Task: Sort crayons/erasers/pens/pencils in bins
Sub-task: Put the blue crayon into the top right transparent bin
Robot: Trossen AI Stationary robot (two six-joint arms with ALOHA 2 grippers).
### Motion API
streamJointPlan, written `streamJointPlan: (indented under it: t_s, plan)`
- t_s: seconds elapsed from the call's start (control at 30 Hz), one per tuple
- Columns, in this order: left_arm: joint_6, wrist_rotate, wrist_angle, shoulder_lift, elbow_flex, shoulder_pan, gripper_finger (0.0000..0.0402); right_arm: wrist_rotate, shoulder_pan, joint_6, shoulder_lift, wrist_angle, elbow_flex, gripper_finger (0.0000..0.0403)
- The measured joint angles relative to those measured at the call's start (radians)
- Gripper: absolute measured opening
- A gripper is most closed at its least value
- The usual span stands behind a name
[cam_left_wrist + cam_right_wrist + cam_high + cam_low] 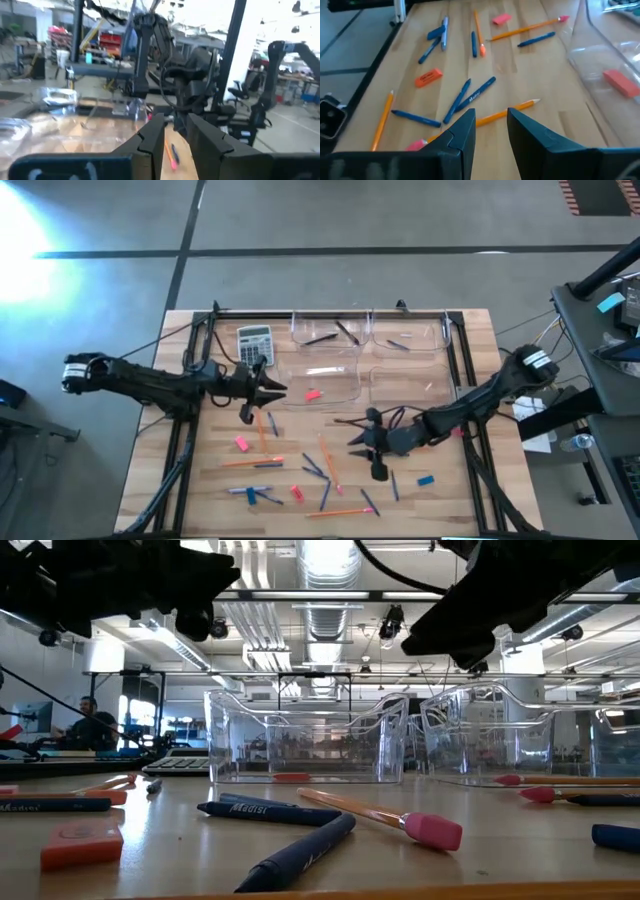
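Note:
Four clear bins stand at the table's far side; the near-left bin holds a pink eraser. Orange pencils, blue pens and pink erasers lie scattered flat on the wooden top, and a light blue eraser lies at the near right. My left gripper hovers slightly open, close to level, beside that bin's left end, with nothing between its fingers. My right gripper hangs open over mid-table, above a pencil that lies on the table beyond its fingertips.
A grey calculator lies at the far left, behind my left gripper. The far-left bin holds dark sticks. Black frame rails run along both table sides. People sit in the room beyond the table.

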Motion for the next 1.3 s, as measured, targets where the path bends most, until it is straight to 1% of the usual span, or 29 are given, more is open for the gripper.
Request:
streamJointPlan:
  t_s: [0.2, 0.27, 0.4, 0.47, 0.53, 0.6, 0.67, 0.77, 0.9, 1.03, 1.17, 1.3]
  plan:
    - [0.0, -0.001, 0.0, 0.033, 0.012, -0.01, 0.007, 0.0, 0.034, -0.088, 0.076, -0.028, 0.095, 0.0101]
    - [0.007, -0.001, -0.001, 0.041, 0.017, -0.01, 0.007, -0.002, 0.041, -0.112, 0.079, -0.078, 0.136, 0.0098]
    - [0.08, -0.001, -0.001, 0.056, 0.028, -0.011, 0.007, 0.005, 0.05, -0.14, 0.074, -0.203, 0.211, 0.0093]
    - [0.076, 0.001, -0.002, 0.064, 0.033, -0.011, 0.007, 0.003, 0.051, -0.159, 0.072, -0.255, 0.237, 0.0093]
    - [0.054, 0.008, 0.042, 0.073, 0.043, -0.011, 0.007, 0.002, 0.051, -0.18, 0.071, -0.274, 0.259, 0.0095]
    - [0.066, 0.009, 0.112, 0.078, 0.045, -0.011, 0.007, 0.018, 0.05, -0.221, 0.069, -0.299, 0.276, 0.0095]
    - [0.107, 0.009, 0.16, 0.08, 0.045, -0.011, 0.007, 0.032, 0.05, -0.267, 0.069, -0.332, 0.3, 0.0094]
    - [0.188, -0.007, 0.166, 0.08, 0.045, -0.011, 0.007, 0.052, 0.046, -0.304, 0.062, -0.424, 0.346, 0.009]
    - [0.212, -0.063, 0.176, 0.081, 0.046, -0.009, 0.007, 0.067, 0.035, -0.309, 0.059, -0.52, 0.394, 0.0083]
    - [0.21, -0.07, 0.178, 0.08, 0.06, -0.009, 0.007, 0.066, 0.035, -0.303, 0.057, -0.623, 0.442, 0.0078]
    - [0.168, -0.069, 0.132, 0.079, 0.061, -0.009, 0.007, 0.066, 0.038, -0.211, 0.052, -0.816, 0.522, 0.0077]
    - [0.145, -0.069, 0.02, 0.058, 0.072, -0.009, 0.007, 0.056, 0.042, -0.132, 0.049, -0.953, 0.587, 0.0079]
